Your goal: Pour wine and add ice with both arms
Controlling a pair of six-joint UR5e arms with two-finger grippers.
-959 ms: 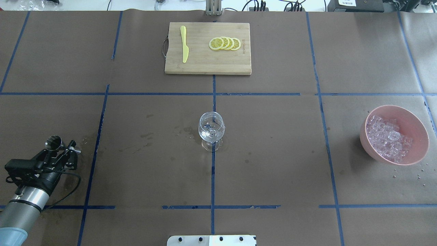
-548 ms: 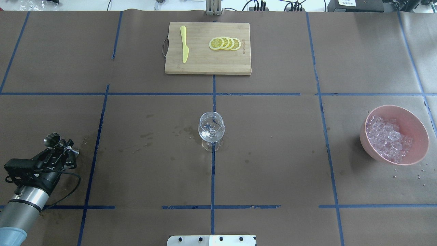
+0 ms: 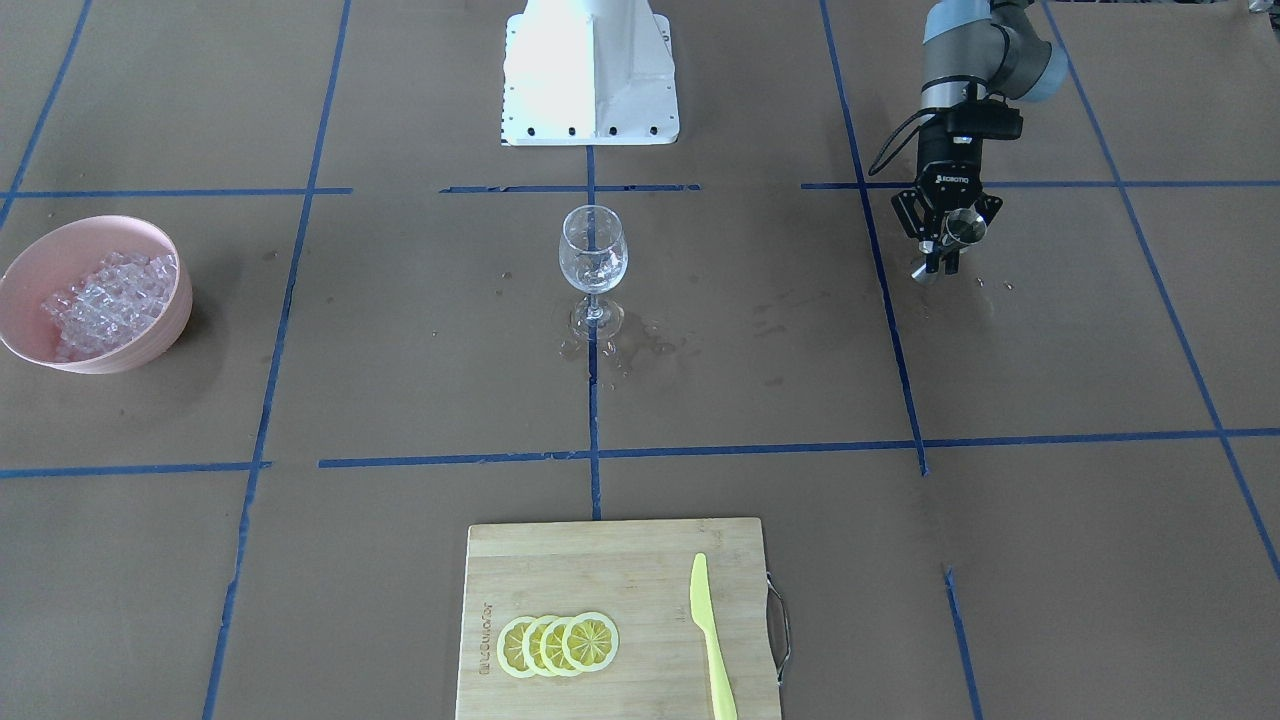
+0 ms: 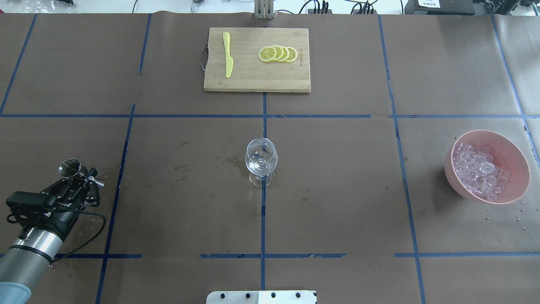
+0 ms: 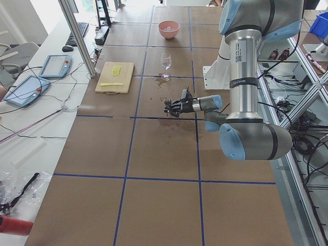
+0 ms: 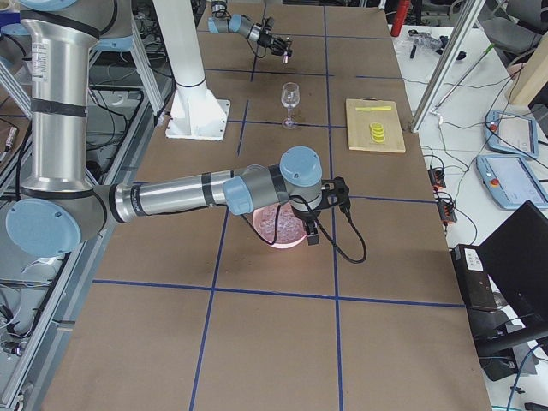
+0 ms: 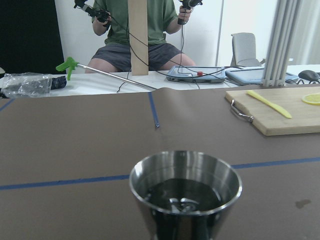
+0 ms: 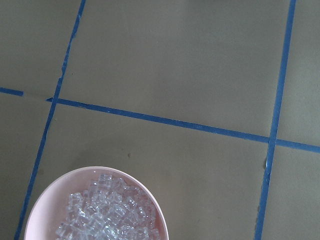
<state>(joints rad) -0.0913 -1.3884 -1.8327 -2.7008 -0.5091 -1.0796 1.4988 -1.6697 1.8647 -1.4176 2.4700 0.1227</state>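
My left gripper is shut on a steel jigger and holds it upright at the table's left side; it also shows in the front view. In the left wrist view the jigger has dark liquid in it. The wine glass stands at the table's middle with a few clear cubes inside. The ice fills a pink bowl at the right. My right gripper hangs over that bowl; it is open. The right wrist view shows the ice below.
A wooden cutting board at the far side carries lemon slices and a yellow knife. Wet stains surround the glass's foot. The white pedestal base stands at the near edge. A seated operator is beyond the table.
My left gripper has turned slightly, and the jigger's mouth has shifted a little farther from the robot. The glass, bowl and board have not moved.
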